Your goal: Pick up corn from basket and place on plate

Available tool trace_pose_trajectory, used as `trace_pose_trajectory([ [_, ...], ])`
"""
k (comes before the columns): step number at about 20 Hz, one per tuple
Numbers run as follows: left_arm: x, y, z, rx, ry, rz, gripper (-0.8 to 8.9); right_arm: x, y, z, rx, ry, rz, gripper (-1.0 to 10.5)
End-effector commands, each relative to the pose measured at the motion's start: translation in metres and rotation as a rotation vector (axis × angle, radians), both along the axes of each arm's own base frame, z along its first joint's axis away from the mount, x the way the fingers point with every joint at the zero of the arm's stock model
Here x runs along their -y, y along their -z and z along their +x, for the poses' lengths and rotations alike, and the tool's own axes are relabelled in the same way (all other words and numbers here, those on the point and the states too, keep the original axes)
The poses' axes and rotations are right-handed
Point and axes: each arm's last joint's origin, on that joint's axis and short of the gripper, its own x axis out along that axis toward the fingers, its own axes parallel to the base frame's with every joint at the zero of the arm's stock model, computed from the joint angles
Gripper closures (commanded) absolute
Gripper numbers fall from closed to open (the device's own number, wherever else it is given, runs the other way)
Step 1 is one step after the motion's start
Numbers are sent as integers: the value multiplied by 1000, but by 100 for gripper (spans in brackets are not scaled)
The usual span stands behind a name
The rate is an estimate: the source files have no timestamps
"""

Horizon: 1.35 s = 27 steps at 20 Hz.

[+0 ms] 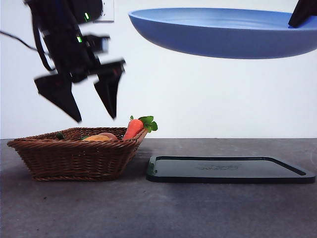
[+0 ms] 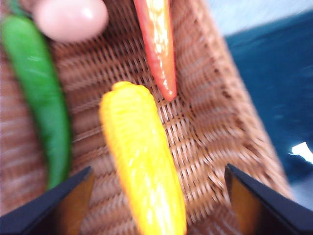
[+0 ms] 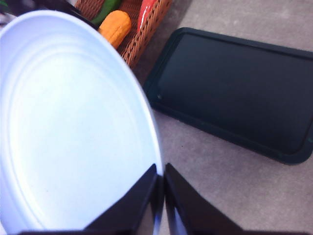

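Note:
The corn (image 2: 142, 161) lies in the wicker basket (image 2: 210, 127), a yellow cob with bumpy rows. My left gripper (image 2: 156, 205) hangs open above it, one jaw on each side, touching nothing. In the front view that gripper (image 1: 94, 106) hovers over the basket (image 1: 74, 158), and only the top of the corn (image 1: 99, 138) shows over the rim. My right gripper (image 3: 160, 196) is shut on the rim of the light-blue plate (image 3: 73, 127) and holds it in the air. The front view shows the plate (image 1: 223, 34) high above the table.
A carrot (image 2: 156, 44) with green leaves (image 1: 147, 123), a green pepper (image 2: 41, 93) and a small peach ball (image 2: 71, 18) share the basket. A flat black tray (image 1: 230, 169) lies on the grey table, right of the basket and under the raised plate.

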Motion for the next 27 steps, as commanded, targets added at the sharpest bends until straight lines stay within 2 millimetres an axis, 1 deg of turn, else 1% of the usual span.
trace_pose_trajectory([
  [1,10,15,12,0,1,19,398,-1,-7,1,17,6,17,944],
  [6,16,43,22,-29,-9,65,398,-1,-7,1,17,6,16,944],
  [8,18,48,23,-38,-7,69,398,0,-7,1,19,11,11,944],
  [10,21,49,23,-37,0,69,411,0,-6,2,21,22,2,944],
  [14,20,50,22,-45,-2,73,577,1,-6,2,28,44,-18,944],
  [15,20,50,22,-47,-2,73,597,1,-6,2,28,44,-18,944],
  [19,20,46,22,-52,-2,76,607,1,-6,3,27,47,-18,944],
  [21,20,36,24,-60,-2,80,608,1,-6,3,27,50,-18,944],
  [23,21,16,25,-34,-3,66,608,0,-3,7,12,50,-23,944],
  [25,20,-13,23,31,-6,29,608,-2,2,15,-22,50,-34,944],
  [27,19,-46,14,111,2,-27,608,-6,11,29,-68,51,-50,944],
])
